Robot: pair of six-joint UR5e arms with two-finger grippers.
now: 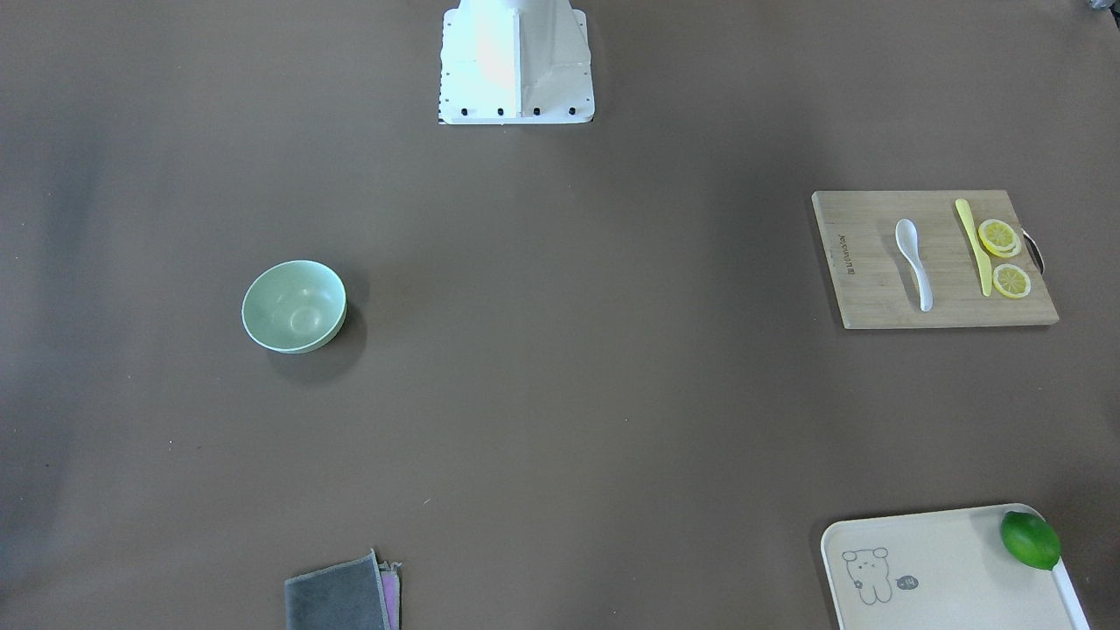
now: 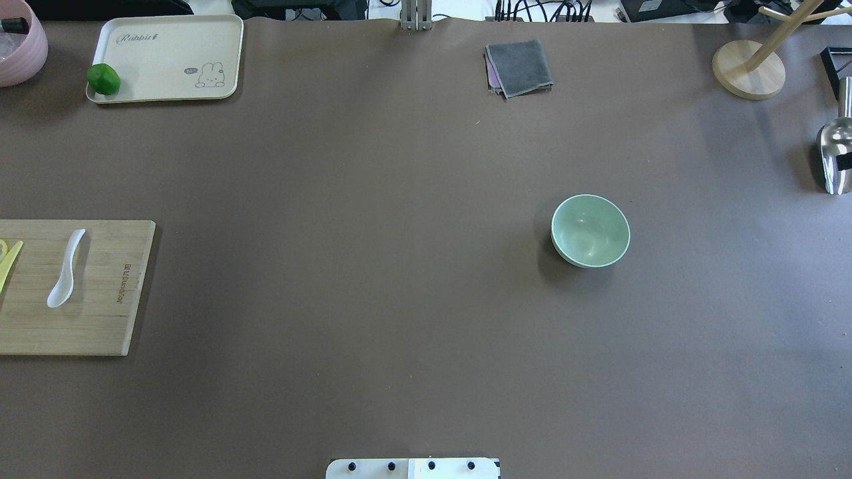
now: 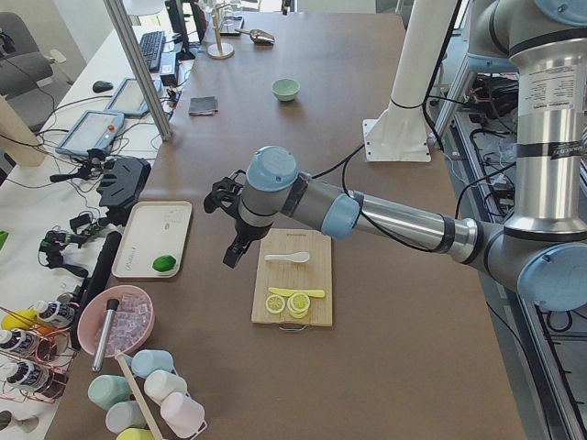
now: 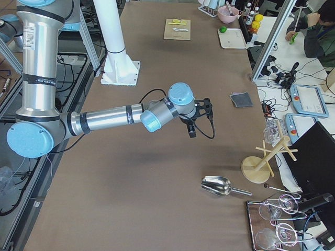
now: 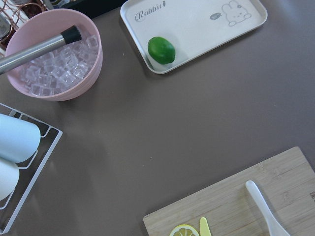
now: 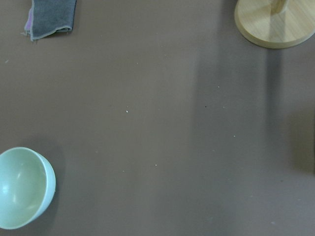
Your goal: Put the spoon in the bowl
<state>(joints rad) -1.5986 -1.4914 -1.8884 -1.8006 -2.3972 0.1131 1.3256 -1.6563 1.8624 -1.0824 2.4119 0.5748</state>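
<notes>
The white spoon [image 1: 914, 262] lies on a wooden cutting board [image 1: 866, 289] on the robot's left side; it also shows in the overhead view [image 2: 66, 269] and the left wrist view [image 5: 266, 211]. The empty mint-green bowl [image 1: 293, 306] stands on the robot's right side, seen also overhead [image 2: 590, 231] and in the right wrist view [image 6: 22, 187]. My left gripper [image 3: 235, 251] hangs above the table beside the board, between it and the tray. My right gripper [image 4: 192, 130] hangs over the right part of the table, beyond the bowl. Both are open.
A yellow knife [image 1: 973, 245] and lemon slices [image 1: 997, 236] share the board. A cream tray [image 1: 945, 569] holds a lime [image 1: 1030, 540]. A grey cloth [image 1: 337, 599], a pink ice bowl [image 5: 54, 64], a wooden stand [image 2: 749, 66] and a metal scoop [image 2: 835, 156] lie around the edges.
</notes>
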